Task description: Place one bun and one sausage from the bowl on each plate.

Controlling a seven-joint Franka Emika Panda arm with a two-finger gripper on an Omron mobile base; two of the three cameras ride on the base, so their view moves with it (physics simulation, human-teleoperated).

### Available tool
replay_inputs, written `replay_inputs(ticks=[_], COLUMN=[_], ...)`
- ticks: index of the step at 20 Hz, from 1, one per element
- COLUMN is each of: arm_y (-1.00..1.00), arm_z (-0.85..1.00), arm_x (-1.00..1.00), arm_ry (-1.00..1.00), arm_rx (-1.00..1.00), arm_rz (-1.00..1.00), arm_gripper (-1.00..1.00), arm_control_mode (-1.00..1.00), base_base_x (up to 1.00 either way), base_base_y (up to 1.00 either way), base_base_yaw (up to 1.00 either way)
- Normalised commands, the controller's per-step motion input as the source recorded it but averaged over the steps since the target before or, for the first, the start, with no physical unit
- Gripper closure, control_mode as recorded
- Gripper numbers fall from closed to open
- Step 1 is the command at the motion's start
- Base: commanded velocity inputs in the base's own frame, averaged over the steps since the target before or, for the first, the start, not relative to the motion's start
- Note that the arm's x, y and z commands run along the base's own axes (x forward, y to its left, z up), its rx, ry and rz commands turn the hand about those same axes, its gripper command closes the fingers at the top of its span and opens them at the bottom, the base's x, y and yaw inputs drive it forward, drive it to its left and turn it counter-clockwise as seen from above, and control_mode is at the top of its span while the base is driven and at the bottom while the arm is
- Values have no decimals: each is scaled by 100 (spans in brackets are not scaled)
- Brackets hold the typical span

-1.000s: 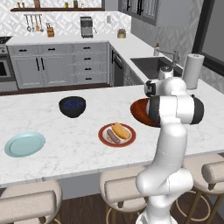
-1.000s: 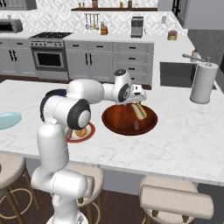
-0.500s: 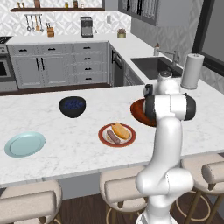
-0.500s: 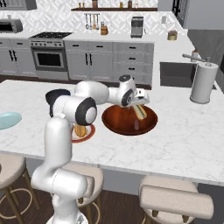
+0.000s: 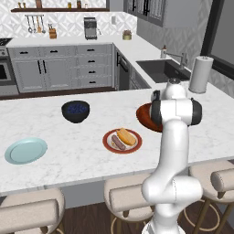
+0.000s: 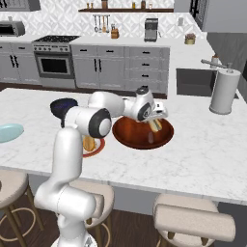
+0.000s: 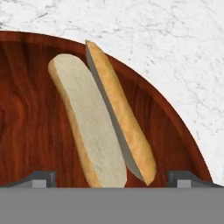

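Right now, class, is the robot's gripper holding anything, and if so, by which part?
Nothing is held. The gripper is open above the wooden bowl, its fingertips standing wide to either side of the split bun lying in it, not touching it.

Home kitchen: grey cabinets (image 5: pixel 59 68), oven (image 6: pixel 55 62), sink (image 6: pixel 193 81), marble island (image 5: pixel 68 160)

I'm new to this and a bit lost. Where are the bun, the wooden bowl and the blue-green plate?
bun (image 7: pixel 100 127): hand view, its pale cut face.
wooden bowl (image 6: pixel 126 138): right base view, inner wall.
blue-green plate (image 5: pixel 26 151): left base view, its centre.
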Motion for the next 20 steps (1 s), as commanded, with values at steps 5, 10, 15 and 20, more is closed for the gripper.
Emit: replay_inputs(ticks=[5,10,15,20], arm_y=[-9,-3,-1,0], arm_z=[-17,-28,-14,-14], arm_x=[0,0,7,7], arm_ry=[3,7,4,0], arm_rx=[-4,-7,-3,0], arm_rz=[1,3,2,2], arm_gripper=[-100,-100,-100,-100], arm_control_mode=[-100,-100,-100,-100], base_base_x=[0,0,0,0], base_base_y=[0,0,0,0], base_base_yaw=[0,0,0,0])
